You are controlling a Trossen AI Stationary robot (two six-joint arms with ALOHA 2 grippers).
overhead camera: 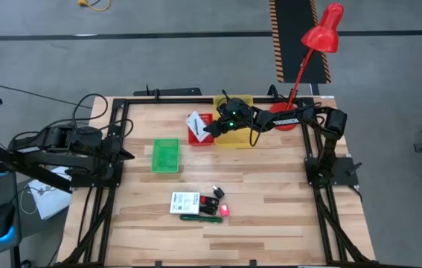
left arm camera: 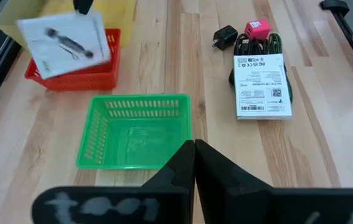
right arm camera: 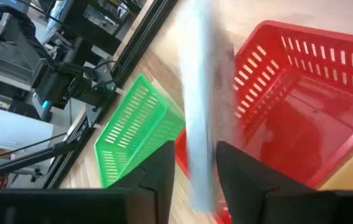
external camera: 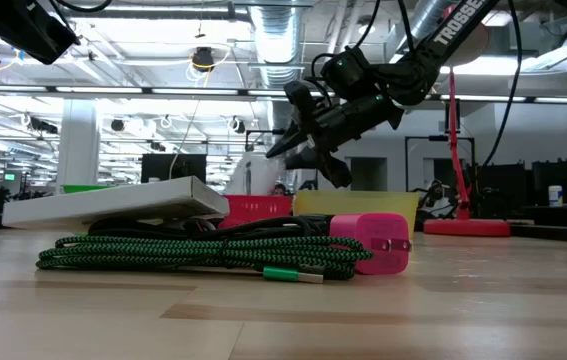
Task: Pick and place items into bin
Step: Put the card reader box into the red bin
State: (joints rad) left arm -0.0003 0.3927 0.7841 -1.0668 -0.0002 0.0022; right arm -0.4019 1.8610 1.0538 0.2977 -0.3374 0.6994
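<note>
My right gripper point(overhead camera: 212, 128) hangs open over the red bin point(overhead camera: 200, 136) at the table's far middle. A white printed packet point(right arm camera: 198, 112) stands edge-on between its fingers, blurred, with a gap beside one finger. From the left wrist view the packet point(left arm camera: 64, 38) is just above the red bin point(left arm camera: 76, 74). Near the front edge lie a white box point(overhead camera: 184, 202), a black adapter point(left arm camera: 226, 36), a pink charger point(external camera: 378, 240) and a green braided cable point(external camera: 183, 255). My left gripper point(left arm camera: 193, 149) waits shut at the table's left side, short of the green bin point(left arm camera: 136, 130).
A yellow bin point(overhead camera: 237, 138) stands against the red bin's right side, under my right arm. The green bin point(overhead camera: 165, 155) lies left of and nearer than the red one. A red desk lamp's base point(external camera: 468, 227) stands at the far right. Bare wood stretches between the bins and the front items.
</note>
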